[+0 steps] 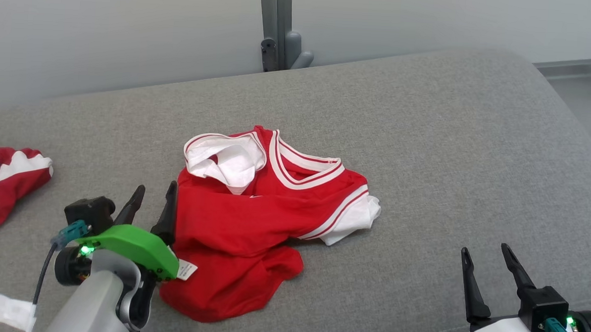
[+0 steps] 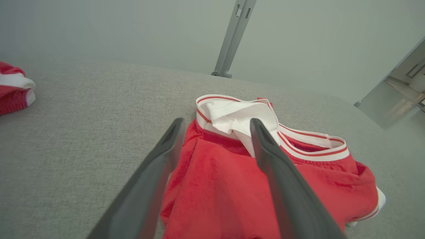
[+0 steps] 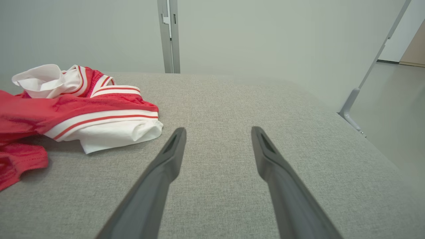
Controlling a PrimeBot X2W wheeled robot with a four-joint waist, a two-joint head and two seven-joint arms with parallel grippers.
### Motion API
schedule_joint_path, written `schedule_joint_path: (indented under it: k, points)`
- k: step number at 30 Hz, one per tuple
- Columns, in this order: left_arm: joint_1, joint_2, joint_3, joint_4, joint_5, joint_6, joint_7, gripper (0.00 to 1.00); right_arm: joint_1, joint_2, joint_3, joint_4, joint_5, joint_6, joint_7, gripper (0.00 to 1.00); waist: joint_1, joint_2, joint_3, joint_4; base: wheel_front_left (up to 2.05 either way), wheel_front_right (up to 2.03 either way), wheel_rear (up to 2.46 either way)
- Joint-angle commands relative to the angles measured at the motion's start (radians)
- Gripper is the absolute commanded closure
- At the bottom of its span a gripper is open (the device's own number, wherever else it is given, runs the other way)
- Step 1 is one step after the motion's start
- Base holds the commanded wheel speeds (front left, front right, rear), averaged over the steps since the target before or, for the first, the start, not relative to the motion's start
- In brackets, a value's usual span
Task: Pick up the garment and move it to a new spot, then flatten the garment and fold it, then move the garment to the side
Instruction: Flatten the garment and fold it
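Lying crumpled mid-way across the grey padded cushion [image 1: 428, 142] is the red-and-white jersey [image 1: 242, 224], collar uppermost. Left gripper [image 1: 156, 188] hangs at its left edge, fingers apart and holding nothing. Right gripper [image 1: 485, 249] sits well apart from it, fingers likewise spread. A second red-and-white garment [image 1: 1, 181] lies far left.

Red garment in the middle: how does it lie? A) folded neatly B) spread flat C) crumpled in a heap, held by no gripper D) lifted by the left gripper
C: the red garment lies bunched on the grey cushion, with the left gripper open at its edge and the right gripper open, apart from it.
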Motion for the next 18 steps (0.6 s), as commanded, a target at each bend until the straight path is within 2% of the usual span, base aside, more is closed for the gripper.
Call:
schedule_joint_path:
  k: [1, 6, 11, 16, 18]
  points:
    - [0.049, 0.017, 0.021, -0.043, 0.02, 0.022, -0.008, 0.0, 0.016, -0.002, -0.007, -0.011, -0.007, 0.0, -0.003, 0.0, 0.0, 0.0077, -0.029, 0.028, 0.0, 0.0, 0.0]
    - [0.232, 0.037, 0.114, -0.259, 0.073, 0.092, -0.006, 0.0, 0.032, -0.002, -0.027, -0.023, -0.01, 0.0, -0.003, 0.0, 0.0, 0.0077, -0.052, 0.053, 0.0, 0.0, 0.0]
    - [0.372, 0.03, 0.177, -0.395, 0.106, 0.126, -0.006, 0.0, 0.041, -0.002, -0.034, -0.027, -0.01, 0.0, -0.003, 0.0, 0.0, 0.0077, -0.06, 0.07, 0.0, 0.0, 0.0]
    - [0.52, 0.003, 0.237, -0.497, 0.172, 0.131, -0.006, 0.0, 0.052, -0.002, -0.044, -0.029, -0.004, 0.0, -0.003, 0.0, 0.0, 0.0077, -0.067, 0.086, 0.0, 0.0, 0.0]
    - [0.561, -0.012, 0.26, -0.522, 0.201, 0.114, -0.006, 0.0, 0.055, -0.002, -0.047, -0.03, 0.001, 0.0, -0.003, 0.0, 0.0, 0.0077, -0.066, 0.091, 0.0, 0.0, 0.0]
